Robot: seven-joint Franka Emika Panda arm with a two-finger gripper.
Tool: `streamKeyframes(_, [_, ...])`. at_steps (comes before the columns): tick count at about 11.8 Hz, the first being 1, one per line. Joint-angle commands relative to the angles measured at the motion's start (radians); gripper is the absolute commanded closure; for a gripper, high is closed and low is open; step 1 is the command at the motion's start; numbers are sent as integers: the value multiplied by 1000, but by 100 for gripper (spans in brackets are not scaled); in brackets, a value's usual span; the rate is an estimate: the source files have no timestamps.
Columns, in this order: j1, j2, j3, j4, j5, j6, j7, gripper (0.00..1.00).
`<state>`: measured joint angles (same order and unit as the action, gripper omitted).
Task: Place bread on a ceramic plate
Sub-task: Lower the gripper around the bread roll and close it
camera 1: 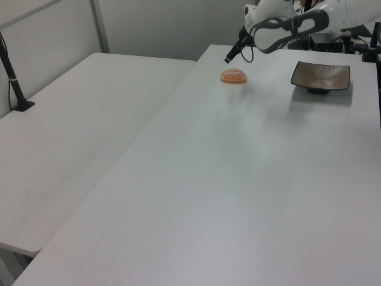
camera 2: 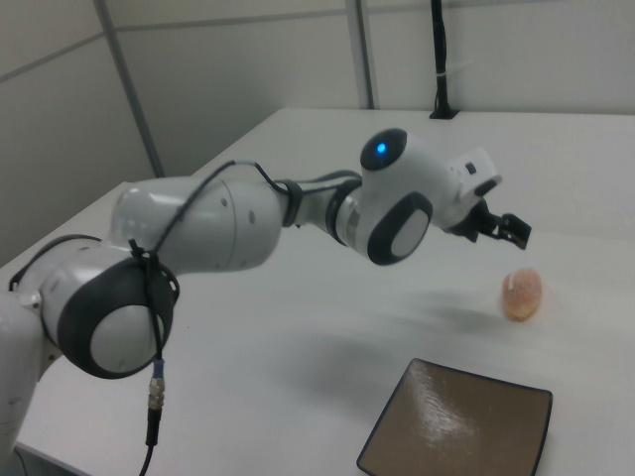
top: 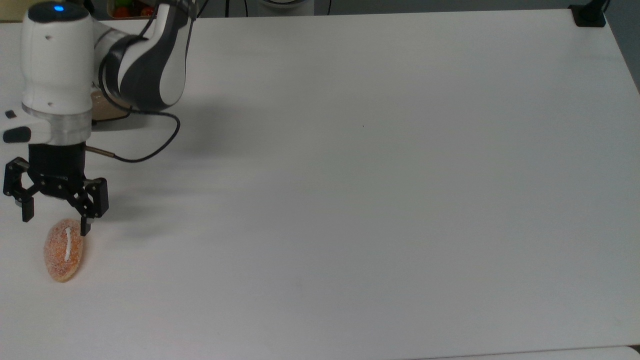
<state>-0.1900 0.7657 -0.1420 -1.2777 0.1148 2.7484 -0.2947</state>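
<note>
Grainy oval bread [top: 64, 249] on smooth white table [top: 380, 190], under spread-fingered black gripper [top: 55, 222]; glossy square ceramic plate [camera 1: 320, 75] apart.

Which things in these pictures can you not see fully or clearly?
- Ceramic plate, top view: mostly hidden under the arm.
- Gripper, right view: partly hidden behind the wrist.
- Bread, top view: its upper end overlapped by one of the fingers.

arm [camera 2: 228, 223]: glossy white shells, grey joints; blue light | black cable [top: 150, 150] | tool [top: 55, 220]: black linkage fingers
</note>
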Motion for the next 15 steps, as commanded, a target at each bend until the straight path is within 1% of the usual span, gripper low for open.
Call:
streamKeyframes(1, [-9, 90, 6, 51, 17, 78, -12, 0])
streamKeyframes(2, [-15, 104, 6, 51, 17, 94, -15, 0])
streamKeyframes(5, [-35, 158, 4, 89, 13, 96, -17, 0])
streamKeyframes(8, [-42, 187, 5, 89, 13, 112, -14, 0])
streamKeyframes(9, [-42, 190, 9, 86, 13, 115, -12, 2])
streamKeyframes(11, [-40, 195, 10, 83, 13, 116, -11, 12])
streamKeyframes(12, [-40, 196, 15, 81, 13, 116, -11, 20])
streamKeyframes(13, [-40, 196, 18, 81, 11, 116, -11, 32])
streamKeyframes(14, [-39, 196, 19, 80, 9, 116, -11, 47])
streamKeyframes(15, [-39, 196, 19, 78, 9, 116, -11, 64])
